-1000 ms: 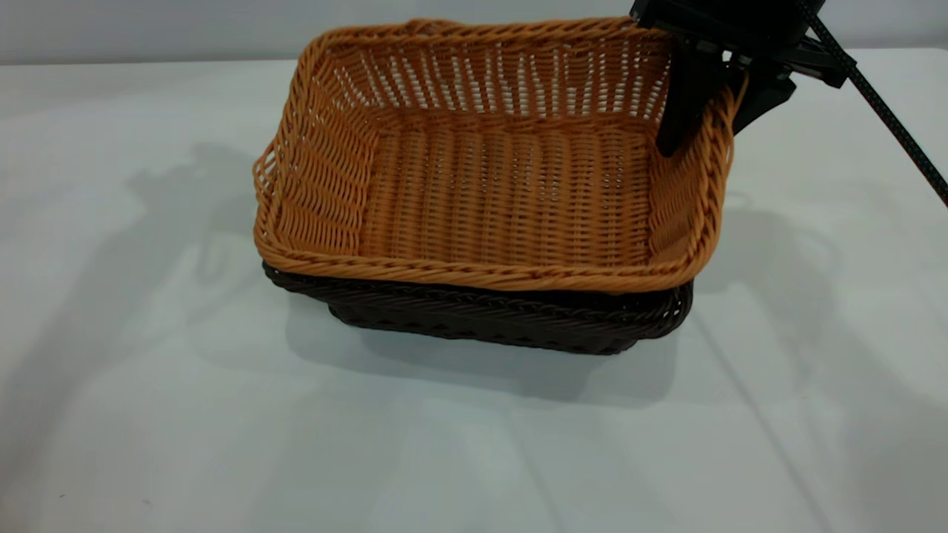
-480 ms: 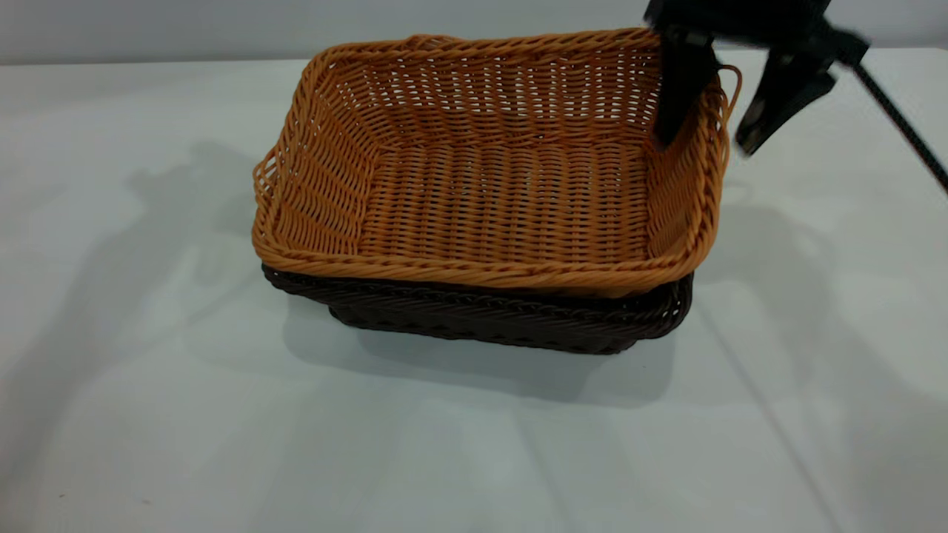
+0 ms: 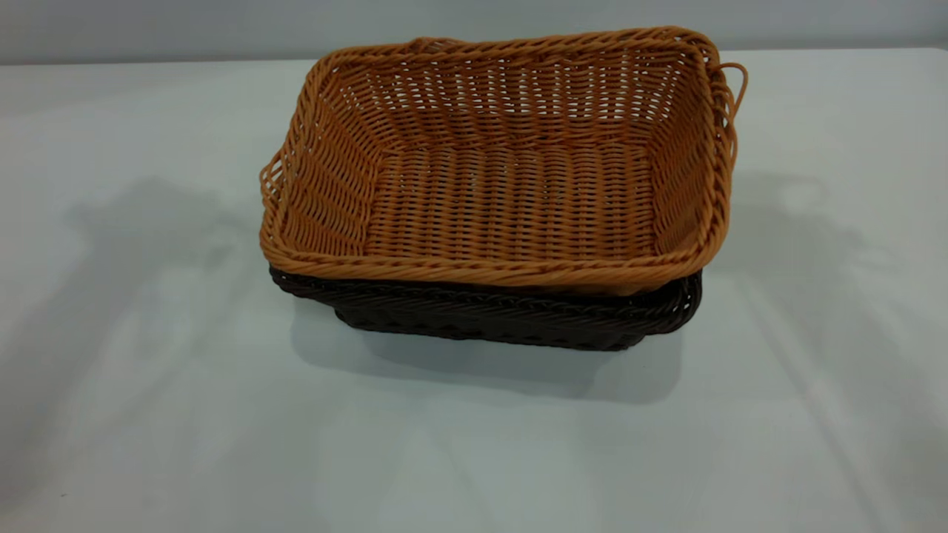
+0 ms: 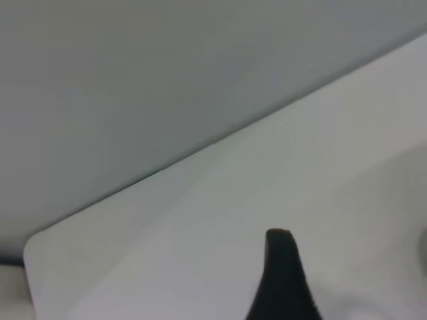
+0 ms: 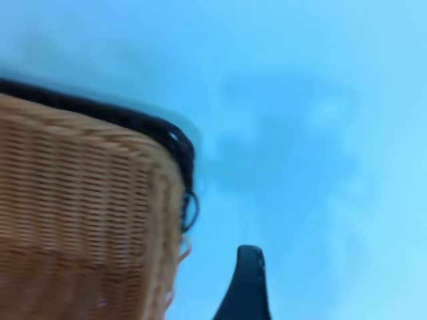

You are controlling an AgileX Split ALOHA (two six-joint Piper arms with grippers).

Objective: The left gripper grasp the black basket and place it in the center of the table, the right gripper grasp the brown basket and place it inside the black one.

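The right gripper (image 5: pixel 243 287) has left the nested brown basket (image 3: pixel 511 192).

No text, label, brand, number or sign is showing anywhere that can be read in any of the views.
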